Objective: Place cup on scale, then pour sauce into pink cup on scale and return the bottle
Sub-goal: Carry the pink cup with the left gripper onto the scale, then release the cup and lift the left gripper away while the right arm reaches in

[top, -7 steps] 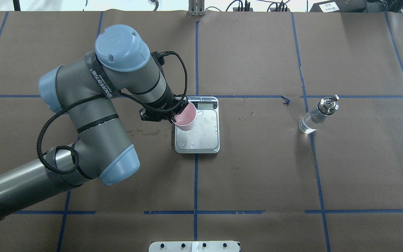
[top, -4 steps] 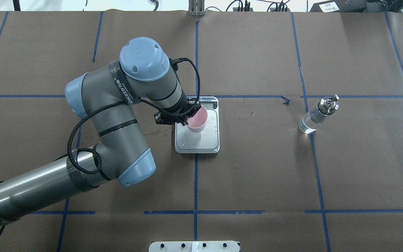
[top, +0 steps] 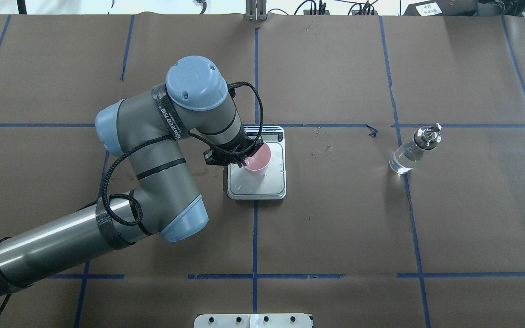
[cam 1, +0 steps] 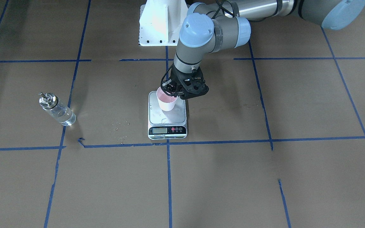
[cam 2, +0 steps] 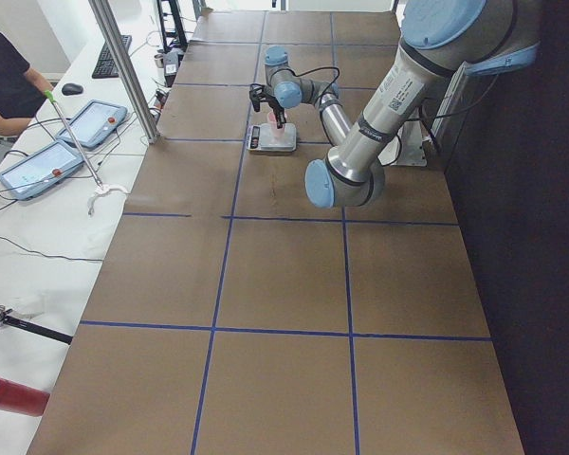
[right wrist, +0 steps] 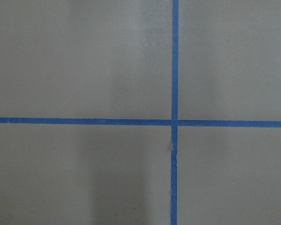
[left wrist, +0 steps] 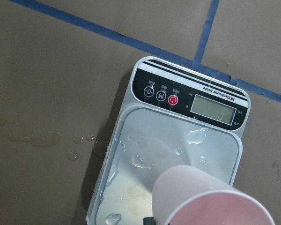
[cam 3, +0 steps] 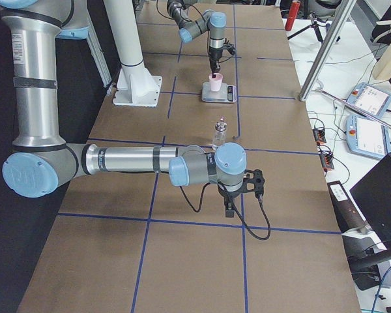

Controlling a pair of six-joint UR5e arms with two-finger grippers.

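My left gripper [top: 245, 157] is shut on the rim of the pale pink cup [top: 257, 161], which stands upright over the middle of the scale [top: 256, 187]. The front view shows the cup [cam 1: 167, 101] low on the wet silver platform of the scale [cam 1: 167, 120]; I cannot tell whether it touches. In the left wrist view the cup [left wrist: 206, 201] hangs over the scale's [left wrist: 178, 136] platform. The clear bottle [top: 409, 154] with its metal spout stands far right, alone. My right gripper [cam 3: 229, 207] hovers over bare table near the bottle [cam 3: 219, 132]; I cannot tell its state.
Water drops lie on the scale platform and a small wet patch [top: 194, 172] marks the brown paper left of it. The white robot base [cam 1: 162, 23] stands on the near side of the scale. A person [cam 2: 5, 76] sits at a side desk with tablets.
My left arm has swung right, carrying the cup from the scale's left edge to over the middle of the platform. The bottle has not moved.
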